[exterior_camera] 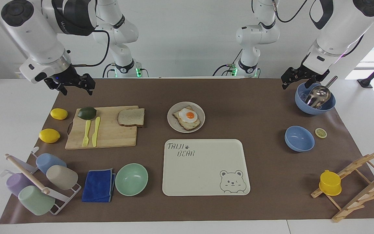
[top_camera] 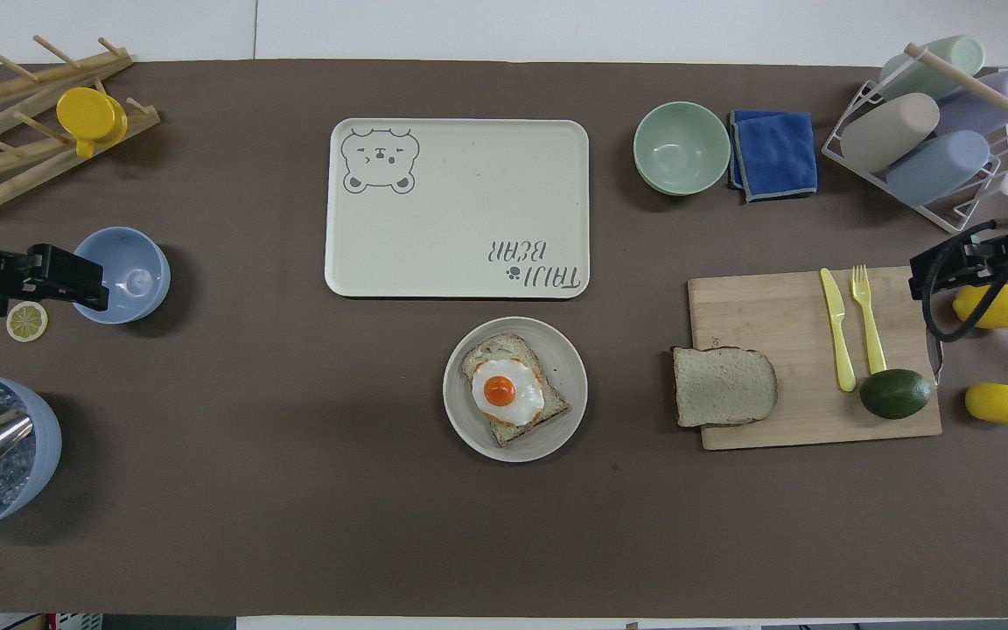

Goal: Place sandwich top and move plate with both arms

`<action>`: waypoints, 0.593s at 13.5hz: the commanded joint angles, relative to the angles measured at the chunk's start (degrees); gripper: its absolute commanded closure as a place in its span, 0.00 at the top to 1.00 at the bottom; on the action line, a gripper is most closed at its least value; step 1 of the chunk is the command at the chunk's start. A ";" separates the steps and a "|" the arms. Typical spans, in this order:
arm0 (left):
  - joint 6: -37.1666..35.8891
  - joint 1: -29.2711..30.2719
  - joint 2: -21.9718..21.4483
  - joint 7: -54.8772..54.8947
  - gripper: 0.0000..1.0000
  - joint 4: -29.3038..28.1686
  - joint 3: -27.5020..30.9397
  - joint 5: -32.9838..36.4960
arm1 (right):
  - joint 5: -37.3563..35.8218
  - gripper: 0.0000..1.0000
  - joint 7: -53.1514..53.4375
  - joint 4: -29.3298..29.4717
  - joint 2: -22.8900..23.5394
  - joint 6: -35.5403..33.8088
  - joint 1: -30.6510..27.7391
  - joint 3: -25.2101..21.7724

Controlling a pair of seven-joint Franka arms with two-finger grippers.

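We take the plate (exterior_camera: pixel 186 117) as landmark; it sits mid-table (exterior_camera: pixel 258 182), carrying the egg toast (exterior_camera: pixel 187 117) inside its rim. The sandwich top (exterior_camera: pixel 131 117) lies toward the right arm's end from the plate, overhanging the cutting board (exterior_camera: pixel 109 136) edge facing the plate, with bare table between the 2. The tray (exterior_camera: pixel 203 172) lies farther from the robots, just beside the plate. Both end effectors hang raised, well apart from the plate: right end effector (exterior_camera: pixel 76 85) open over the table corner; left end effector (exterior_camera: pixel 299 78) over the blue bowl (exterior_camera: pixel 315 109) rim, also open.
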 commanded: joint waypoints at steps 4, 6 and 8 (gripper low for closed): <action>-0.64 0.40 -0.94 0.23 1.00 -0.62 -0.32 0.70 | 1.94 1.00 -0.44 0.04 -0.48 0.27 -0.18 -0.11; -0.64 0.40 -0.86 0.23 1.00 -0.62 -0.32 0.70 | 1.85 1.00 -0.26 -0.57 -1.27 0.36 -0.09 -0.20; -0.64 0.40 -0.86 0.23 1.00 -0.62 -0.32 0.70 | 2.02 1.00 -0.52 -1.01 -1.63 -0.07 -0.18 -0.11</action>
